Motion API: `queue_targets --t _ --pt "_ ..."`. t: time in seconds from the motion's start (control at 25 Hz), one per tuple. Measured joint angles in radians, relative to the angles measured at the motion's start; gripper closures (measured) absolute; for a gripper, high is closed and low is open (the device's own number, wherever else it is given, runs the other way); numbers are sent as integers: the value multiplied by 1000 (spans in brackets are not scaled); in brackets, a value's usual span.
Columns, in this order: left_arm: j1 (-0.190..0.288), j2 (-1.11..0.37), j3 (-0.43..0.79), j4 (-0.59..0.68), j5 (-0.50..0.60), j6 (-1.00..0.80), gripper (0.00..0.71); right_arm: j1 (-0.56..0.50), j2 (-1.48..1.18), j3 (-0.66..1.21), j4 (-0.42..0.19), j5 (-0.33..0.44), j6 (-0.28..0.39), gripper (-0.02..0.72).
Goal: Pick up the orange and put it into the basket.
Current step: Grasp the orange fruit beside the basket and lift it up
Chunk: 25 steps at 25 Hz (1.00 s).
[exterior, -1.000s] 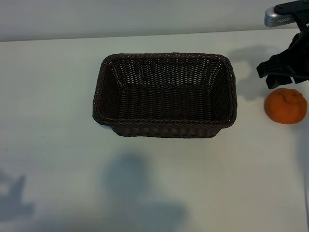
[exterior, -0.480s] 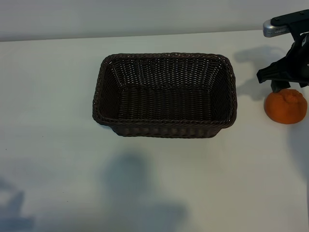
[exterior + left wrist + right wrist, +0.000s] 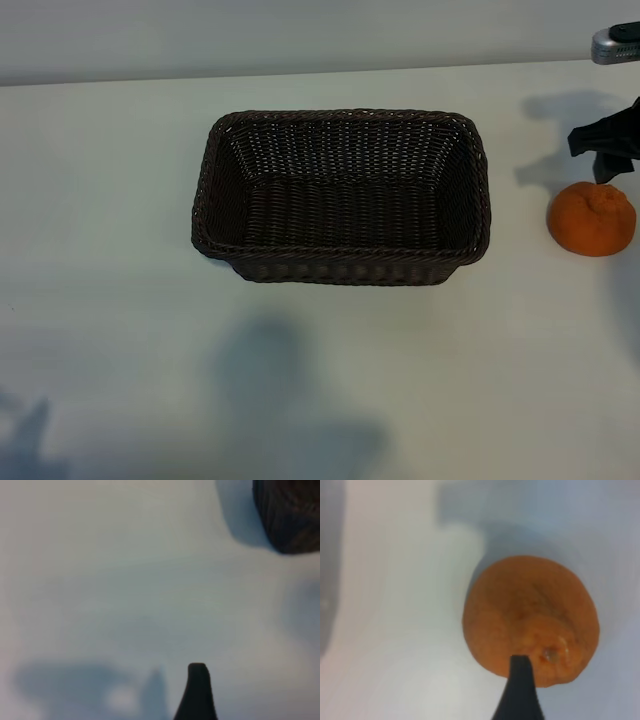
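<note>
Sitting stem-end up, orange [image 3: 591,220] under wide-open R gripper [image 3: 606,150]; basket [image 3: 341,270] long axis L–R.

Surface: a plain white table [image 3: 120,300] fills nearly the whole exterior view, matte and unmarked.
Far edge: the tabletop ends in a straight line near the top of that view, running almost level from side to side.
Backdrop: a pale grey wall [image 3: 300,35] stands behind that edge, bare and even in tone.
Light: it falls from above and casts soft, blurred grey shadows [image 3: 290,400] on the near part of the table; fainter patches lie toward the far right corner.
Wrist views: both show the same white surface, with diffuse grey shading.
</note>
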Motion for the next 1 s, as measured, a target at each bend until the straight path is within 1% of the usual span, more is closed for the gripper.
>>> queue_targets --t 0.04,0.16,0.4,0.6,0.68,0.76,0.8,0.88,0.92,0.96,1.0 --pt "0 -18 0 0 1 1 114 0 0 0 13 -1 -10 150" --pt "0 -24 0 0 1 3 114 0 1 0 23 -2 -23 149" --pt "0 -25 0 0 1 3 114 -1 84 0 22 -15 -26 149" --pt "0 -25 1 -1 3 7 114 -2 190 0 18 -42 -26 149" --pt "0 -25 1 -1 10 23 114 -2 219 0 18 -45 -26 167" --pt "0 -25 1 0 13 42 114 -3 231 -3 19 -43 -25 247" --pt "0 -25 1 0 13 46 114 -3 233 -4 20 -43 -21 322" --pt "0 -25 1 0 13 48 114 -3 233 -7 20 -41 -10 512" --pt "0 -25 1 0 13 48 114 -3 232 -8 20 -41 -1 566" --pt "0 -25 1 0 13 48 114 -3 232 -9 21 -40 2 600" --pt "0 -25 1 0 14 49 114 -3 232 -10 21 -39 3 610"
